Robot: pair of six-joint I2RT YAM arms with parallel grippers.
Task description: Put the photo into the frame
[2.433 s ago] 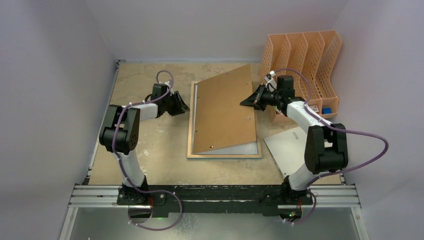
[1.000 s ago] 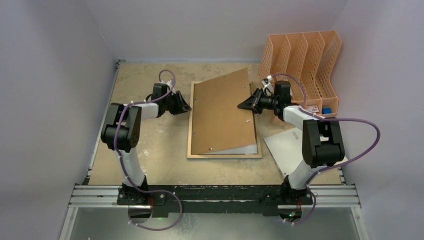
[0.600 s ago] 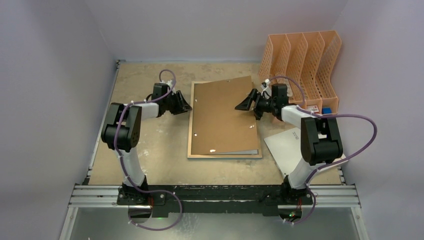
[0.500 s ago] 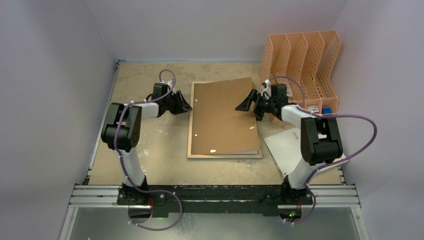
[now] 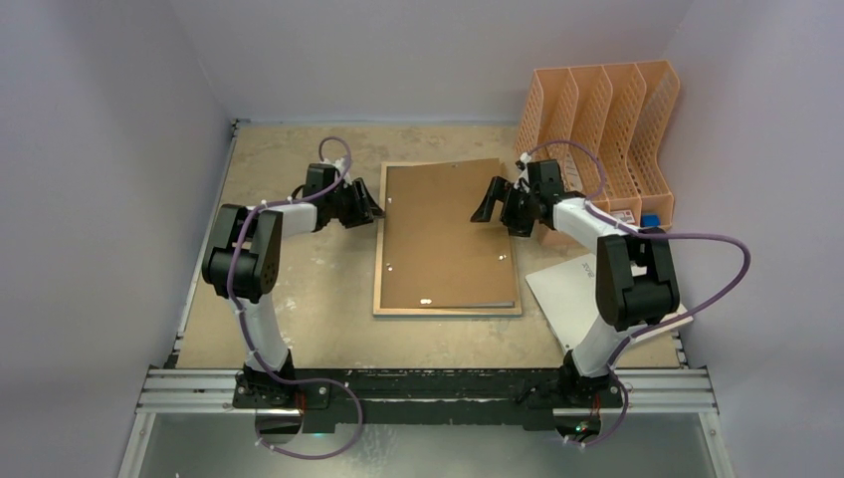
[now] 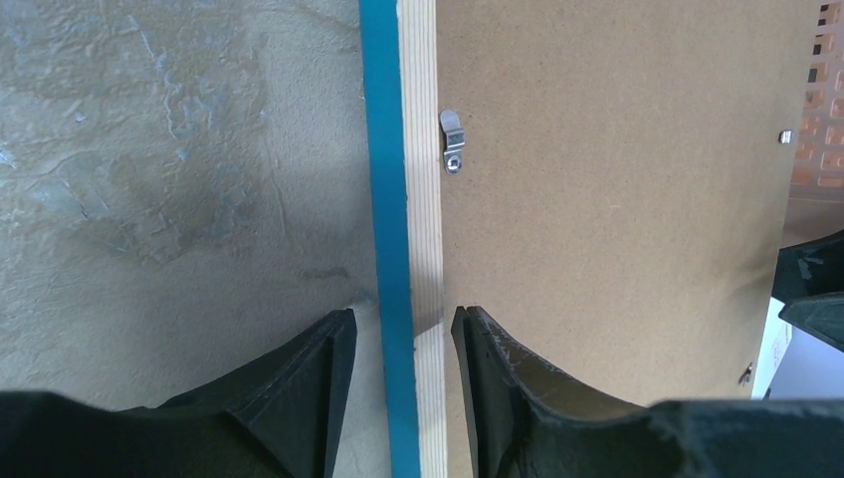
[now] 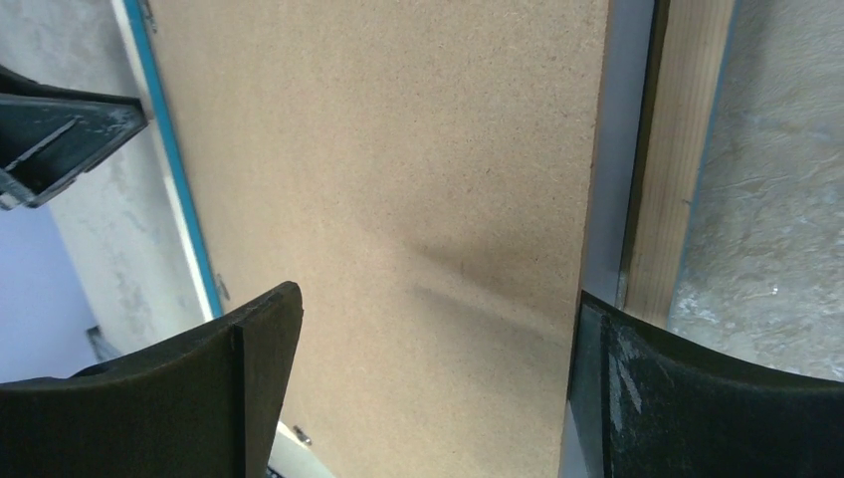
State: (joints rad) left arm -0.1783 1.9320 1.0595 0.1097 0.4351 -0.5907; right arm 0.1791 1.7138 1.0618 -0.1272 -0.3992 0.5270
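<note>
The frame (image 5: 447,310) lies face down in the middle of the table, its blue side and pale wood rear edge (image 6: 418,199) showing. A plain brown backing board (image 5: 443,234) rests flat on it, slightly askew, with a grey strip left bare along the front. The photo is hidden. My left gripper (image 5: 366,207) straddles the frame's left rail; in the left wrist view its jaws (image 6: 403,319) stand open with a gap on each side of the rail. My right gripper (image 5: 490,202) hovers wide open (image 7: 438,299) over the board's right edge (image 7: 398,149), holding nothing.
A peach file organiser (image 5: 607,129) stands at the back right, just behind the right arm. A white sheet (image 5: 572,289) lies on the table right of the frame, near the right arm's base. Walls close in the table at the left, back and right.
The backing board, held tilted up by the right gripper, came down flat onto the frame. The right gripper opened wide and let it go. The left jaws spread a little.
</note>
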